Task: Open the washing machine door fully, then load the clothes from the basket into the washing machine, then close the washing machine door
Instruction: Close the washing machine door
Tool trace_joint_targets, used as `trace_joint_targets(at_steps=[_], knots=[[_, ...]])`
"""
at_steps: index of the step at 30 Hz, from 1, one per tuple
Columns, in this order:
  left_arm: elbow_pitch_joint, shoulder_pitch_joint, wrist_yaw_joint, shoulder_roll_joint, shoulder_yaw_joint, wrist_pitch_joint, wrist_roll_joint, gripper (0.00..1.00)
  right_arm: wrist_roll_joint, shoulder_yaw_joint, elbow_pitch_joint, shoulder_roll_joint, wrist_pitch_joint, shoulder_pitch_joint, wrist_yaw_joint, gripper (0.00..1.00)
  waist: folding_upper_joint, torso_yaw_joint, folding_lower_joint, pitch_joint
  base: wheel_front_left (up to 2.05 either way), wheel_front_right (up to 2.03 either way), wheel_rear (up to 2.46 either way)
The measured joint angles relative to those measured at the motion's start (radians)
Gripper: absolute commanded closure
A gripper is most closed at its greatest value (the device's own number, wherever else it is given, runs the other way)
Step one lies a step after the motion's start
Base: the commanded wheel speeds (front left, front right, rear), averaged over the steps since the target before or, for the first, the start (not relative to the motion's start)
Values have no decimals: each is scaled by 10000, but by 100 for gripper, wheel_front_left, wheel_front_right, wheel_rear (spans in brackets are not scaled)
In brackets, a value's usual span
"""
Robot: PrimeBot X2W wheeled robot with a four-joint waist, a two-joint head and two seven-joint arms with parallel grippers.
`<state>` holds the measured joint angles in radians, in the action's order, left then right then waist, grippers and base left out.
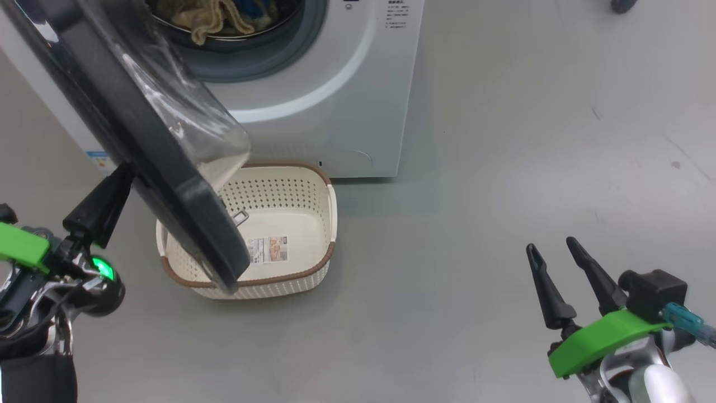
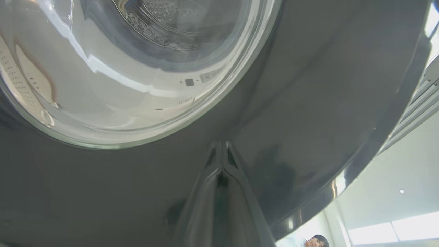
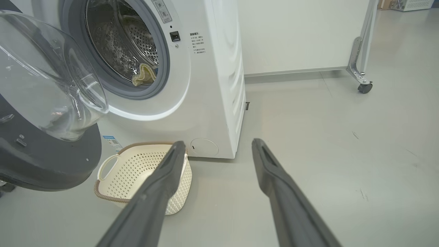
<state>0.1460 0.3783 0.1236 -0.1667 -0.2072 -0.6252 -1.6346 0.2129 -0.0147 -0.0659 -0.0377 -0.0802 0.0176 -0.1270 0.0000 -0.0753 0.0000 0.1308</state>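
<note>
Head view is showing the washing machine door standing swung out from the washing machine. Its black rim and clear glass bowl are hanging over the near left part of the basket, and the door is neither shut nor wide open. The clothes are lying inside the steel drum as a cream-yellow heap with a bit of blue, so the loading is looking done and closing is looking like the step in hand. How many garments are making up the heap I cannot tell. The basket is sitting on the floor just in front of the machine, under the door, probably for making each carry short. It is holding nothing but the label on its bottom. The left gripper is holding its fingers pressed together with nothing between them. Its tips are at the door's outer rim, touching or very nearly, which is reading as a stiff single point for pushing the door toward the opening. The right gripper is hovering well apart over bare floor, fingers spread and empty, likely parked clear of the door's arc. Counting: 1 door, 1 machine, 1 basket with 2 white handles, 2 grippers of 2 fingers each, and 1 person showing at the bottom edge of the left wrist view
</note>
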Motion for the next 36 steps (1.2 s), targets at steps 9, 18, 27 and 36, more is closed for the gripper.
trace_joint_targets(at_steps=[9,18,27,36], knots=[[399,657,0,364,6,90,201,100,77,-161,-150,-2,-180,-305,0,0,0,-801,0,313,0,0,0],[851,1310,0,619,-38,240,382,100,176,-351,-378,-4,-353,-500,0,0,0,-1394,0,523,0,0,0],[1212,1807,0,708,-173,581,508,100,244,-545,-489,-4,-418,-722,0,0,0,-1698,0,539,0,0,0],[1229,1949,0,750,-222,825,685,100,326,-476,-619,-4,-535,-726,0,0,0,-1746,0,577,0,0,0]])
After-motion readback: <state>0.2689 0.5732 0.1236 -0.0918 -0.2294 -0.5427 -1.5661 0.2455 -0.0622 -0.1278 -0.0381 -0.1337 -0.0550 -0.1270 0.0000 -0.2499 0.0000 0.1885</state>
